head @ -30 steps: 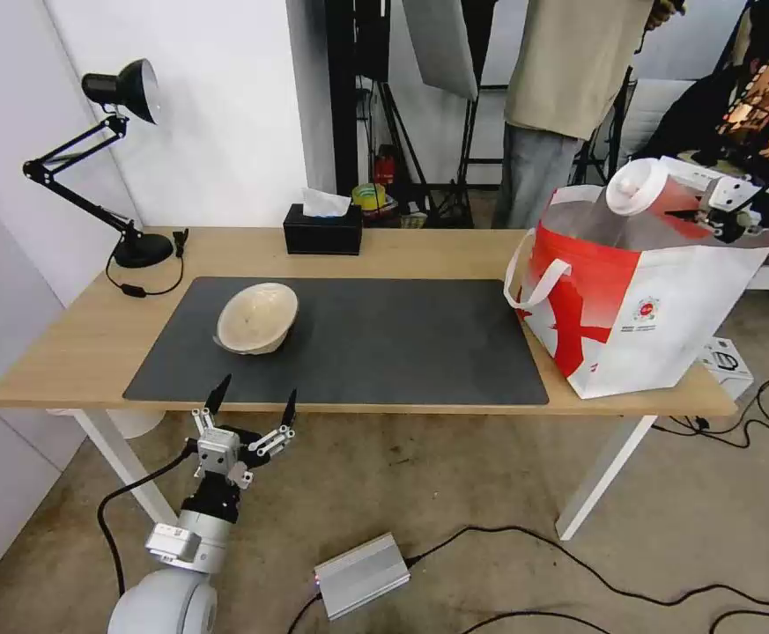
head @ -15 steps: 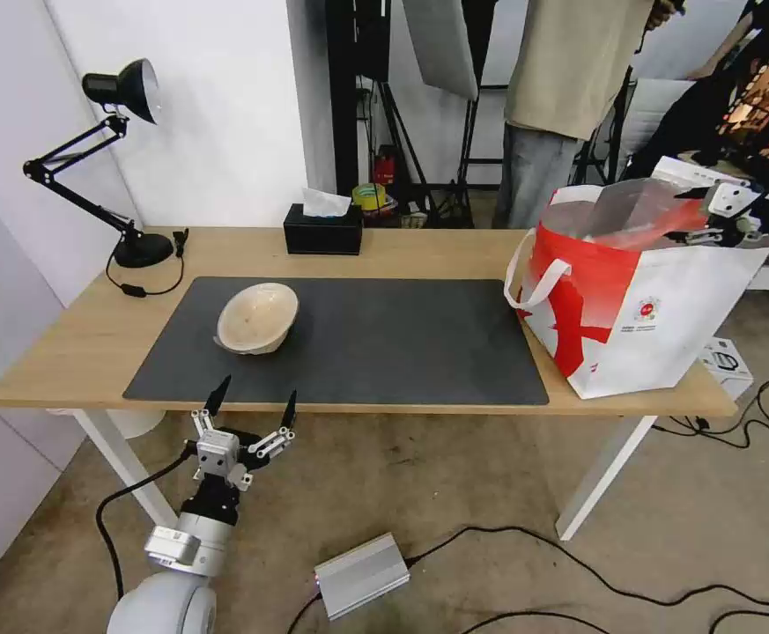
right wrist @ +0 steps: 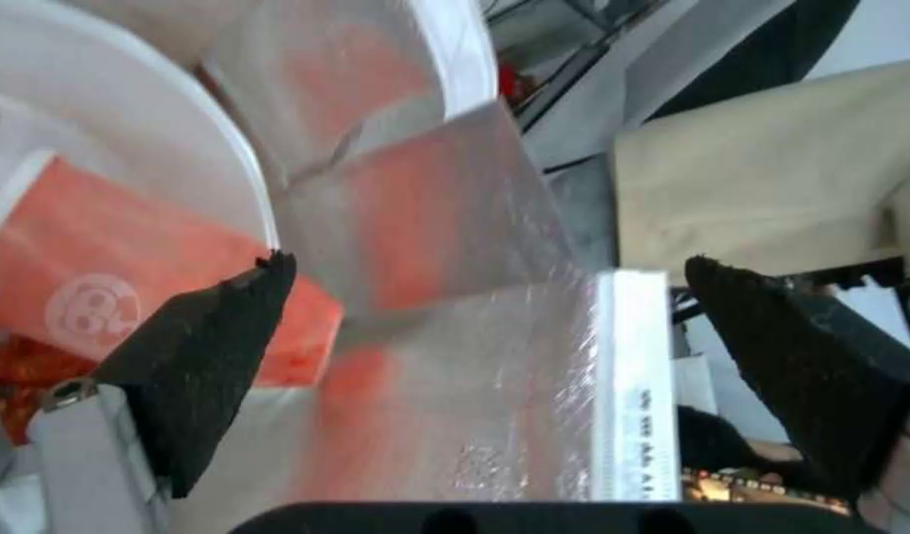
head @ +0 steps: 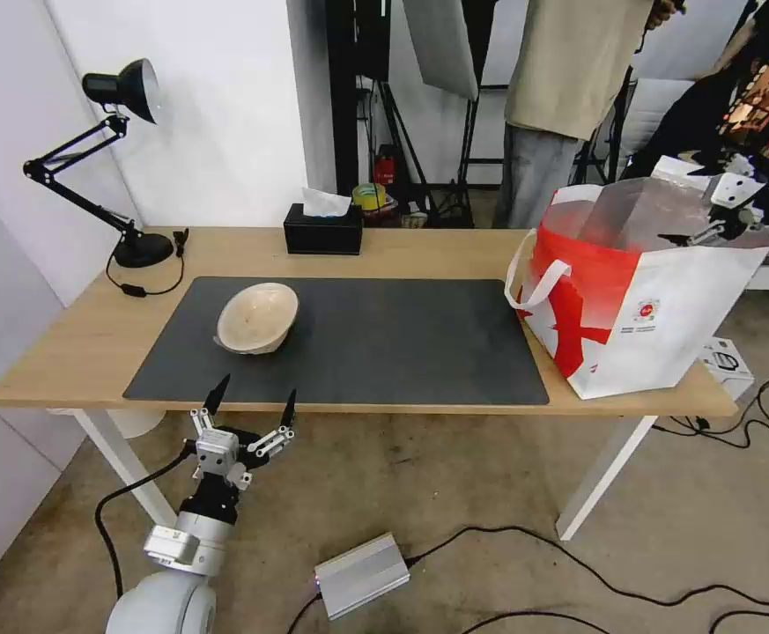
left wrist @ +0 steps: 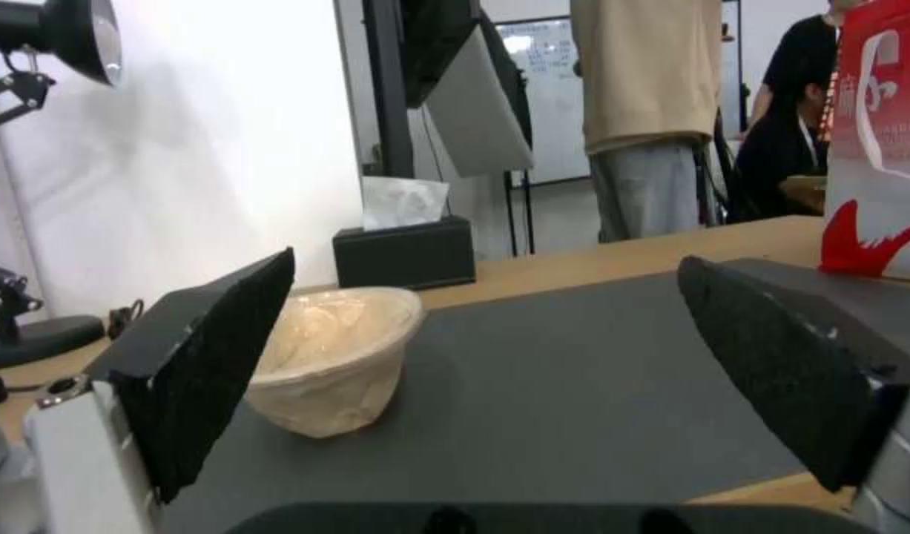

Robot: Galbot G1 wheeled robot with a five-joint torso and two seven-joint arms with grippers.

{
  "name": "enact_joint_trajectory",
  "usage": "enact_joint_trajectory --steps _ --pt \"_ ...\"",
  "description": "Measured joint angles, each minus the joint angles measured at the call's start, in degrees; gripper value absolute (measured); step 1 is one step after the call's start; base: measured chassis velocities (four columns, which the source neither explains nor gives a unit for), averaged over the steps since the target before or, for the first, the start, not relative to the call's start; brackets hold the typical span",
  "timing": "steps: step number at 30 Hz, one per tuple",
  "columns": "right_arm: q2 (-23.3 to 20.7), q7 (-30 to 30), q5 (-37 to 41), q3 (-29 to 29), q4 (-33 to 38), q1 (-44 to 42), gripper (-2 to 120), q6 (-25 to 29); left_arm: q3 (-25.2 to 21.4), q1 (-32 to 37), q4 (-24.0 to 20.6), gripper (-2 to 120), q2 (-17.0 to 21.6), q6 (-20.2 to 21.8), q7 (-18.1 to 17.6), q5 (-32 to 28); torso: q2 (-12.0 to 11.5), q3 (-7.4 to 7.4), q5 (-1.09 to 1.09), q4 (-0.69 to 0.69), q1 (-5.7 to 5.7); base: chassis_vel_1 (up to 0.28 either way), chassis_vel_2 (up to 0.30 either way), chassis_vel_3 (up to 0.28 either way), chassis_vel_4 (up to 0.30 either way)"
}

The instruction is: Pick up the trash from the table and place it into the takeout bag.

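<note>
Our right gripper [head: 726, 214] hangs over the far right rim of the takeout bag [head: 666, 326], jaws spread and empty; below it lies what seems to be the cup [right wrist: 128, 289]. The shallow bowl [head: 257, 318] sits tilted on the mat [head: 402, 343], open room around. Our left gripper [head: 252, 405] waits open below the table's [head: 67, 352] near edge.

Left pincer [head: 251, 403]: black pointed fingers, silver knuckles, black wrist, white rounded forearm, black cable alongside
</note>
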Motion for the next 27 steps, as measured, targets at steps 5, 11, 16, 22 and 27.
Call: enact_joint_trajectory --steps 5,11,16,22,27 --pt "-1.2 1.4 3.1 1.1 3.9 -0.8 100 -1.2 -0.2 0.1 -0.6 100 0.2 0.1 0.0 0.0 0.0 0.00 0.00 0.00 0.00 0.000 0.000 0.000 0.000" --pt "-3.1 4.4 8.6 2.5 8.7 -2.7 100 -2.9 -0.4 0.2 -1.8 100 0.5 0.9 0.0 0.0 0.0 0.00 -0.01 0.01 0.00 0.000 0.000 0.000 0.000" --pt "-5.5 10.0 17.4 5.3 14.6 -6.8 100 -4.8 -0.4 0.3 -2.7 100 0.7 1.6 0.0 0.0 0.0 0.00 0.00 0.00 0.00 0.000 0.000 0.000 0.000" --pt "-6.5 17.1 23.8 11.7 19.6 -13.9 100 -5.4 -0.4 0.3 -2.8 100 1.1 1.8 0.0 0.0 0.0 0.00 0.00 0.01 0.00 0.000 0.000 0.000 0.000" --pt "-6.5 23.9 29.5 16.2 23.6 -19.2 100 -5.7 -0.4 0.3 -3.0 100 1.3 1.9 0.0 0.1 0.0 0.00 0.00 -0.01 -0.01 0.000 0.000 0.000 0.000"
